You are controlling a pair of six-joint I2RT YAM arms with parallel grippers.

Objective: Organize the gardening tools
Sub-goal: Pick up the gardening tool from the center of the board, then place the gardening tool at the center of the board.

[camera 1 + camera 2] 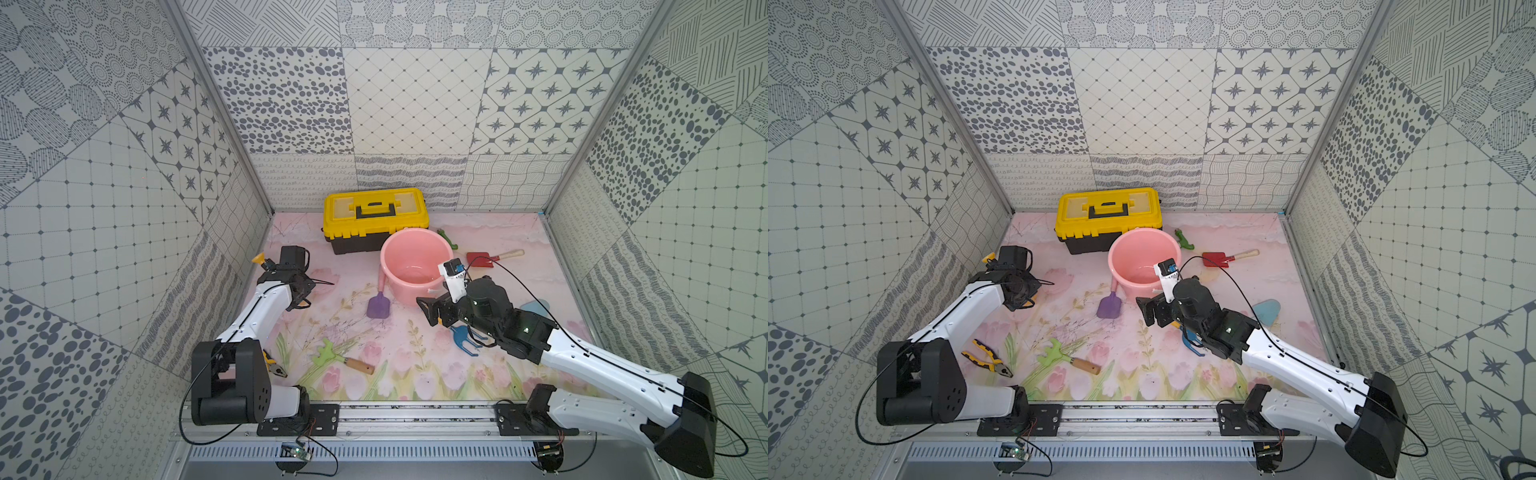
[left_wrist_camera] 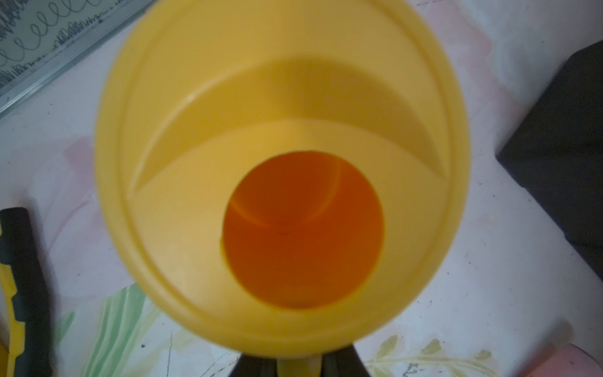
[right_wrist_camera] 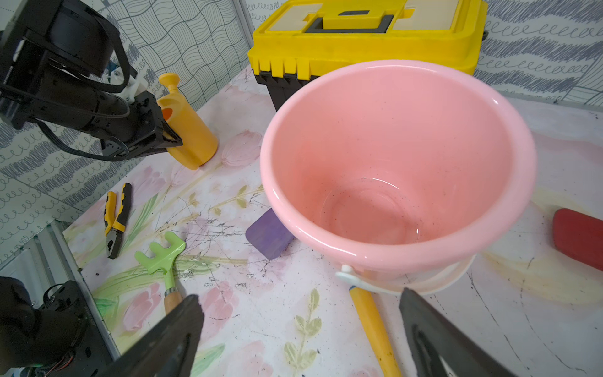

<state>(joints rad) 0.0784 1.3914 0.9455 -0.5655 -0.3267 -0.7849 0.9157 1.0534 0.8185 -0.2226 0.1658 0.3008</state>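
Note:
My left gripper (image 3: 169,138) is shut on the handle of the yellow watering can (image 3: 189,130) by the left wall. The can's open top (image 2: 280,163) fills the left wrist view, and its spout (image 1: 259,258) peeks past the wrist. In front of the pink bucket (image 1: 415,233), my right gripper (image 1: 426,311) hangs open and empty, over the blue fork (image 1: 461,337) and its yellow handle (image 3: 372,323). The purple scoop (image 1: 377,307) leans against the bucket. The green rake (image 1: 328,353) lies near the front, the red spade (image 1: 478,258) right of the bucket, and the pale-blue trowel (image 1: 1266,311) further right.
A closed yellow-and-black toolbox (image 1: 374,212) stands at the back, touching the bucket. Yellow-and-black pliers (image 1: 988,357) lie at the front left beside my left arm. A small green object (image 1: 446,239) lies behind the bucket. Patterned walls close in three sides.

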